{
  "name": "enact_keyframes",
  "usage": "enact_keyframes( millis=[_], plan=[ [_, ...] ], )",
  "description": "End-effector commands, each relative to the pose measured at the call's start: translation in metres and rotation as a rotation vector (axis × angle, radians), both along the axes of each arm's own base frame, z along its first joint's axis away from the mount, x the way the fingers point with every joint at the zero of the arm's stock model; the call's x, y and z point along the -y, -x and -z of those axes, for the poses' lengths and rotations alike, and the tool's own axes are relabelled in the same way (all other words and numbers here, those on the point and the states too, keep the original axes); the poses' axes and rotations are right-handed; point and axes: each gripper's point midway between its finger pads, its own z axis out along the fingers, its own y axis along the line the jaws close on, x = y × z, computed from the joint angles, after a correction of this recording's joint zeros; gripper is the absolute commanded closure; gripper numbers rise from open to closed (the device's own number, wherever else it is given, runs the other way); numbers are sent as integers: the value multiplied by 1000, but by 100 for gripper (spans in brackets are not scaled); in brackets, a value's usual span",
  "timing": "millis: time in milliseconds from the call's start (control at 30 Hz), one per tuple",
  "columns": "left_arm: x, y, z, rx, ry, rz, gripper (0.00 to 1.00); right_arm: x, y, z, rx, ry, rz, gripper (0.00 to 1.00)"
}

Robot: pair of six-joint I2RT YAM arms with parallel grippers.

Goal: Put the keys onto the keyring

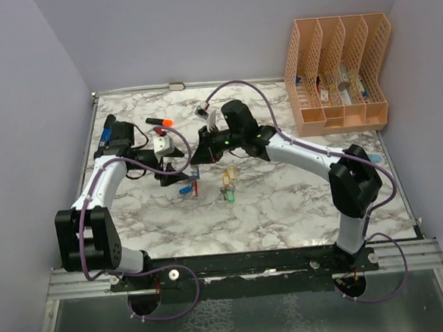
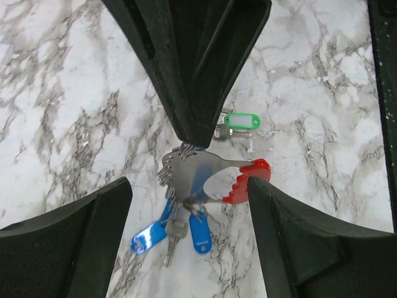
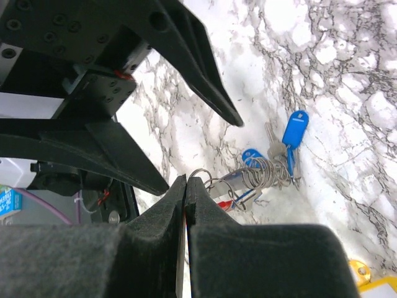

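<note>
Since both arms are bolted at the near edge of the desk (image 1: 285, 207), they reach forward and meet over one small patch of marble near the middle.

Nearest to me, a green key (image 2: 242, 120) and a yellow key (image 1: 228, 179) lie loose and flat on the desk, just right of the work. Neither is threaded on, so the job looks only part done.

Just beside them is the keyring (image 2: 195, 174), silver on one side and red on the other. The blue keys (image 2: 200, 233) and a plain metal one already dangle from it and fan out above the surface.

The right hand (image 3: 186, 186) reaches in from the right side, clenched tight. Its tips seem to nip the ring's silver edge where the small wire loops bunch together. I judge it is steadying the ring so that it cannot slide or turn.

The left hand (image 1: 175, 173) is spread wide and grasps nothing. One finger stands on either side of the ring, clear of it, and from there it could either work the ring or go for a loose key.

Further back an orange marker (image 1: 160, 122) lies idle. In the far right corner stands a peach file rack (image 1: 337, 74).
</note>
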Motion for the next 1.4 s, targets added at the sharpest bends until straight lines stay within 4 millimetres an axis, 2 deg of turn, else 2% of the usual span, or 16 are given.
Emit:
enact_keyframes(
  millis=[0,200,367,567,667,900,1067,1200,1367],
  plan=[
    [-10,-13,-17,3,-37,-127,22,4,-8,-29,23,-37,92,99],
    [-2,11,-24,-89,21,-76,22,5,-13,-27,-11,-47,148,99],
    [1,3,-16,-116,15,-105,21,4,-12,-33,-11,-64,162,99],
    [17,13,-20,-155,43,-44,20,0,-13,-39,-2,-86,174,99],
    [27,14,-13,-181,29,-43,20,-2,-12,-42,-3,-99,176,99],
    [33,-2,6,-187,-11,-121,20,-6,-13,-46,-5,-122,181,99],
    [35,-6,8,-176,-11,-128,20,-6,-11,-47,-7,-130,177,99],
    [36,-6,7,-155,4,-116,23,-5,-9,-45,-11,-128,176,99],
    [38,1,8,-146,16,-71,33,-2,-7,-47,-10,-138,176,99]
  ],
)
